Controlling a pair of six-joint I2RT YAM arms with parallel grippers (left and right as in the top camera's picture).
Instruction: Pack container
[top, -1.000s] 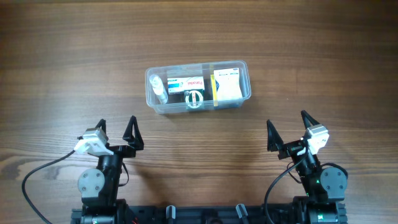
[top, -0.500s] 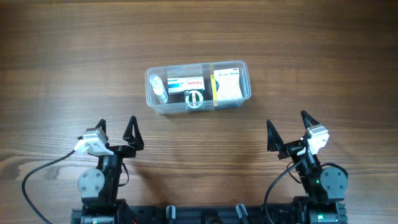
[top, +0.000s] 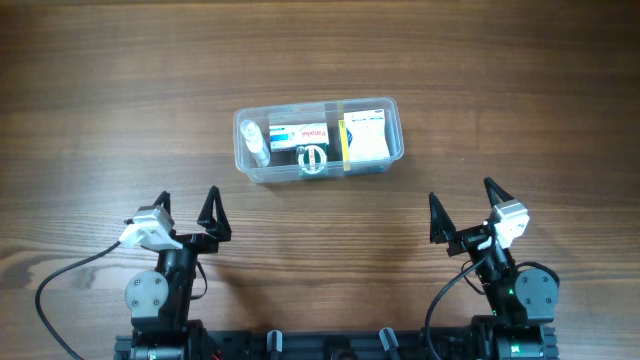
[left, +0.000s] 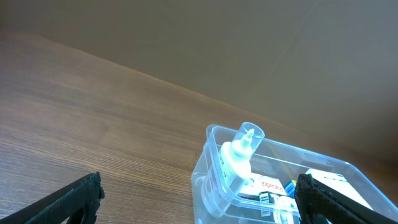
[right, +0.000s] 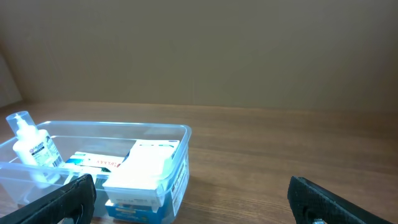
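Observation:
The clear plastic container (top: 243, 150) stands on the wooden table at centre, a little toward the far side. Inside it are a small white pump bottle (top: 256, 142) at the left end, a white box with red print (top: 300, 134), a small round dark item (top: 313, 158) and a white-and-yellow box (top: 366, 136) at the right end. The container also shows in the left wrist view (left: 208, 162) and the right wrist view (right: 179, 167). My left gripper (top: 186, 212) is open and empty near the front left. My right gripper (top: 464, 212) is open and empty near the front right.
Both arm bases sit at the table's front edge, with a black cable (top: 70, 270) looping from the left one. A plain beige wall (right: 199, 50) stands behind the table.

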